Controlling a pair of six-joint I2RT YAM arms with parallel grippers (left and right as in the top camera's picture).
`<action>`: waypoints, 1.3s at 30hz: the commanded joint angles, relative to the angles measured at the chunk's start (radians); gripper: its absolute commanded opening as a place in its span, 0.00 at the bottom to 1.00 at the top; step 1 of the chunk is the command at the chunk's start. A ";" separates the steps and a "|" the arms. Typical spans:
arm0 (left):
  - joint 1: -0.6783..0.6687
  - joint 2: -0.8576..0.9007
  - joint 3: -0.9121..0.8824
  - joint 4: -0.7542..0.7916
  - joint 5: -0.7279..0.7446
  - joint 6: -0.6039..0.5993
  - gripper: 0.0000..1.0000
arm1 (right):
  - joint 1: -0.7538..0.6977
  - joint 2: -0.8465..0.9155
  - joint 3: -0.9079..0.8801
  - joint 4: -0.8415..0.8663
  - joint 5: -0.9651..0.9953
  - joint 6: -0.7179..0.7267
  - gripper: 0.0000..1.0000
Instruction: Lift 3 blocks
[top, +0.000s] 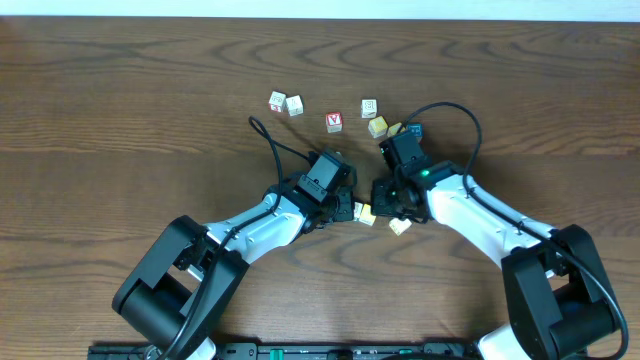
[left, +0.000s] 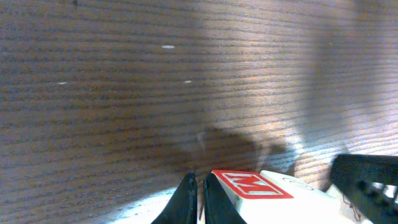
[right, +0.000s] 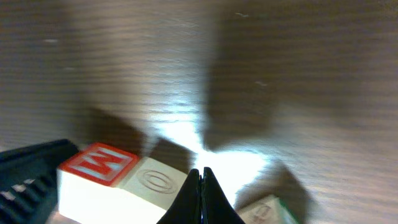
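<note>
- Nearest, the left end effector (left: 199, 183) is pinched closed and empty, just beside the red-M cube (left: 252, 185).
- The cream block (right: 155, 180) touches that cube. The right end effector (right: 200, 177), closed and empty, sits between it and the green-marked white block (right: 267, 211).
- Farther off, a yellow block (top: 377, 126) lies well beyond the red-M cube on the table (top: 150, 80).

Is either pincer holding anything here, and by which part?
Nothing is held. The left pincer and right pincer are both shut, the red-faced block lying beside them.
</note>
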 joint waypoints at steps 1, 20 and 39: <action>-0.004 0.008 0.007 0.000 0.000 0.021 0.07 | -0.026 -0.006 0.050 -0.036 -0.006 0.014 0.01; -0.004 0.008 0.007 0.000 0.000 0.021 0.07 | 0.042 -0.003 0.013 -0.077 -0.018 0.079 0.01; -0.004 0.008 0.007 0.001 0.000 0.021 0.07 | 0.042 0.037 0.006 -0.069 -0.019 0.097 0.01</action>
